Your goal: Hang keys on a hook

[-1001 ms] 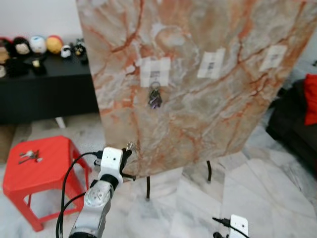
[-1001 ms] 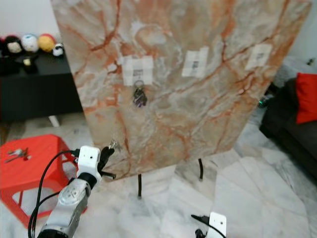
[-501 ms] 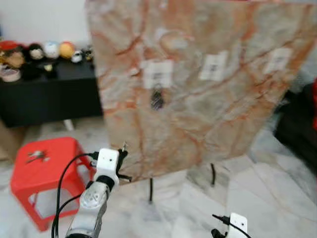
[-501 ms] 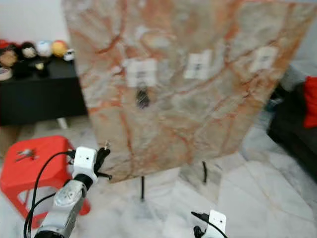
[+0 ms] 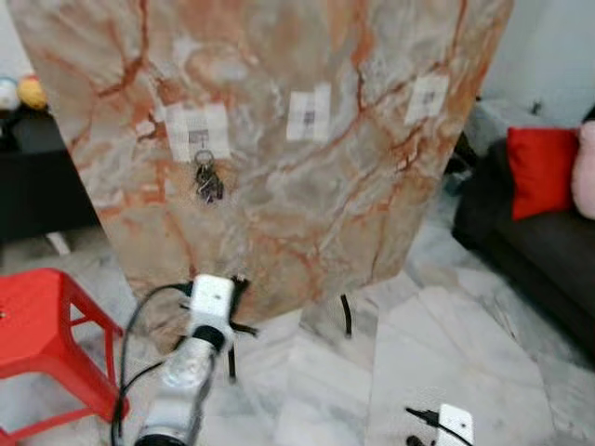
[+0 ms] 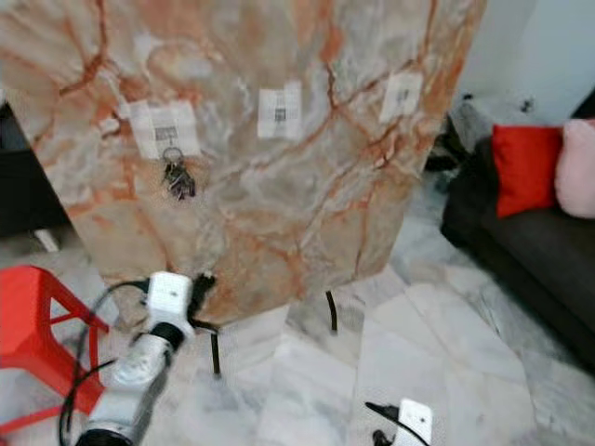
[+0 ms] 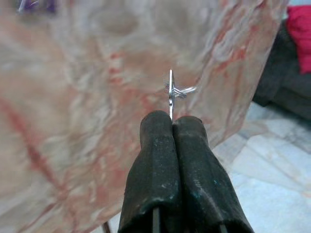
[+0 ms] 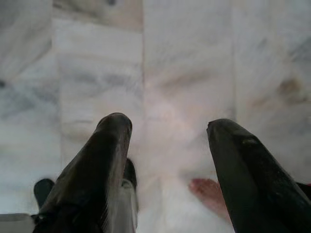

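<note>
Keys (image 7: 174, 90), small and silvery, were pinched between the closed black fingers of the left gripper (image 7: 172, 127), held low before the tall orange-veined marble board (image 5: 279, 149). Another dark key bunch (image 5: 207, 181) was hung on that board's leftmost white taped hook patch (image 5: 196, 132). The right gripper (image 8: 167, 128) was held spread apart, well below the board, over pale marble floor (image 8: 184, 63).

A red plastic stool (image 5: 37, 321) stands on the white marble floor (image 5: 446, 344) at the left. A dark sofa (image 5: 530, 251) sits at the right, carrying a red cushion (image 5: 539, 158) with a pink cushion (image 5: 584, 167) beside it. A black cabinet (image 5: 37, 177) stands at the far left.
</note>
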Robot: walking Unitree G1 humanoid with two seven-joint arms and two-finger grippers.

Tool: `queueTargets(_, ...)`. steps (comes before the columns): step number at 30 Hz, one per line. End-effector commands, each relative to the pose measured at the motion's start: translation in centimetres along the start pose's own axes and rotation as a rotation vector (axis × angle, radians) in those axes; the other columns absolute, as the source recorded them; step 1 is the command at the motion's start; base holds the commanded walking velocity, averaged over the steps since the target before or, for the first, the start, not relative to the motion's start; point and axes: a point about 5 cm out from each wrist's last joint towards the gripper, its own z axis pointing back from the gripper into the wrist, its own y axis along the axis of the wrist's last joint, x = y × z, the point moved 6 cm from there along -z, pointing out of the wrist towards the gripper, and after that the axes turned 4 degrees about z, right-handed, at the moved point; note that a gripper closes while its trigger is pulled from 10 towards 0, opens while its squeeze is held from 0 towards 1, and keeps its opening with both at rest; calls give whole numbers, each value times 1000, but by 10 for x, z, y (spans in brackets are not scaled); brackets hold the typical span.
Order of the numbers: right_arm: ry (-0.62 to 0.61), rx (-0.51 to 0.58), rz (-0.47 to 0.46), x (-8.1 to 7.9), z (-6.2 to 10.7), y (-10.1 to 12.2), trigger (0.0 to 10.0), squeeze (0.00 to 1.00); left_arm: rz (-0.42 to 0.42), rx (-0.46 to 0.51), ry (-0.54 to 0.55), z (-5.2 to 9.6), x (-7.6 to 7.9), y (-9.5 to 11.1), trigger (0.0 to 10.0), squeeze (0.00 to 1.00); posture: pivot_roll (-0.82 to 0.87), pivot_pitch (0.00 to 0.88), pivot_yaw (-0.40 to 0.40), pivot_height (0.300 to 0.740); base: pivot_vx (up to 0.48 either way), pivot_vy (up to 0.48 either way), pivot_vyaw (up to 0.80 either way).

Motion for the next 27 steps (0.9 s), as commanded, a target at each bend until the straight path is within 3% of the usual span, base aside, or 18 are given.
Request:
queueTargets(1,-1,-10,-2,-1,0,-4,10000,0,-21,19,1,-1,-2,7,10000,0,23,0,-109,737,0,0,0)
queueTargets(7,6,-8,1,-8,0,-5,10000,0,-54,82,-64,1,14,24,10000,0,28,0,-108,737,0,0,0)
queueTargets(11,1,-5,2,-9,0,-5,10000,0,-194,126,-144,4,31,36,10000,0,31,0,-107,737,0,0,0)
queueTargets(15,2,-8,21,-10,0,-5,10000,0,-299,161,-154,5,35,47,10000,0,33,0,-104,737,0,0,0)
queueTargets(22,2,-8,32,-8,0,-5,10000,0,-362,189,-161,3,39,59,10000,0,37,0,-104,737,0,0,0)
queueTargets(27,2,-12,37,-7,1,-7,10000,0,-353,194,-148,1,38,62,10000,0,33,0,-103,737,0,0,0)
